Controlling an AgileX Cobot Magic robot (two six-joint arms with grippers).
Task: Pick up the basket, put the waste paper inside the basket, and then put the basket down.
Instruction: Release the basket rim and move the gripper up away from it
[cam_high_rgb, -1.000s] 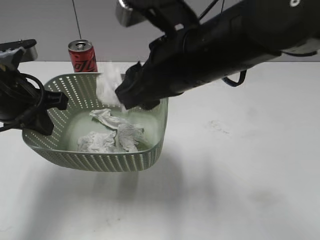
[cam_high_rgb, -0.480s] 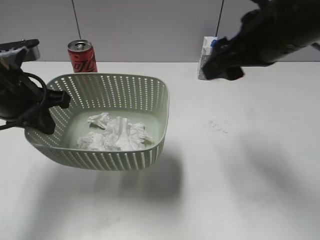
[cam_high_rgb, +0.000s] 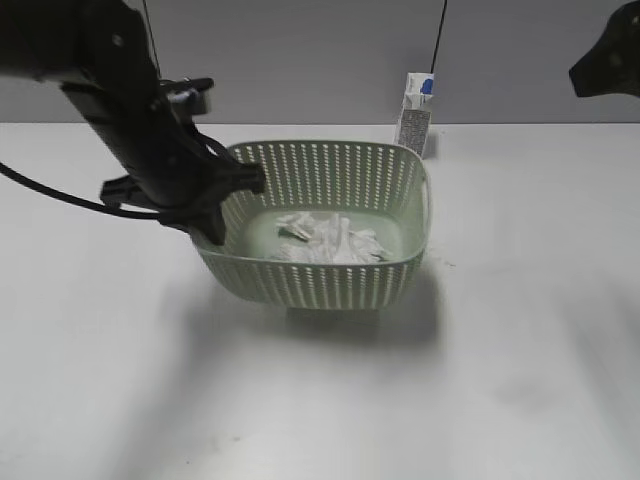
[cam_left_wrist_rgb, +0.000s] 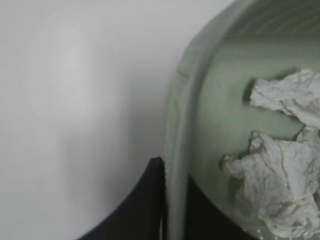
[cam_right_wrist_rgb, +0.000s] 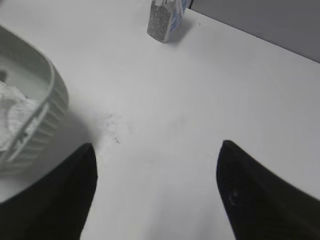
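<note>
One basket (cam_high_rgb: 330, 240) was in view, with its left rim clamped in the left gripper (cam_high_rgb: 222, 205): in the left wrist view one dark finger (cam_left_wrist_rgb: 142, 200) lay outside the wall and the other inside, the rim (cam_left_wrist_rgb: 180, 150) running up between them. The shadow below the basket in the exterior view sat apart from its base, so it looked lifted off the bench (cam_high_rgb: 500, 350), though how far could not be told. Inside the basket, to the right of that gripper, lay the paper (cam_high_rgb: 328, 238); the left wrist view showed at least two crumpled wads (cam_left_wrist_rgb: 280, 185), and whether there was a third could not be made out. One carton (cam_high_rgb: 415, 110) stood upright beyond the basket's far right corner, near it but not touching. The right gripper (cam_right_wrist_rgb: 155, 190) hung well away to the right and high, only its tip showing at the upper right edge of the exterior view (cam_high_rgb: 605, 65); its two fingers (cam_right_wrist_rgb: 60, 195) stood wide apart with nothing between them, bare bench below. The basket's right wall (cam_right_wrist_rgb: 35, 120) lay ahead and left of that gripper, the carton (cam_right_wrist_rgb: 165, 20) far ahead. Open bench spread in front of the basket and to both sides, with a faint smudge (cam_right_wrist_rgb: 115, 130) just off its right wall.
</note>
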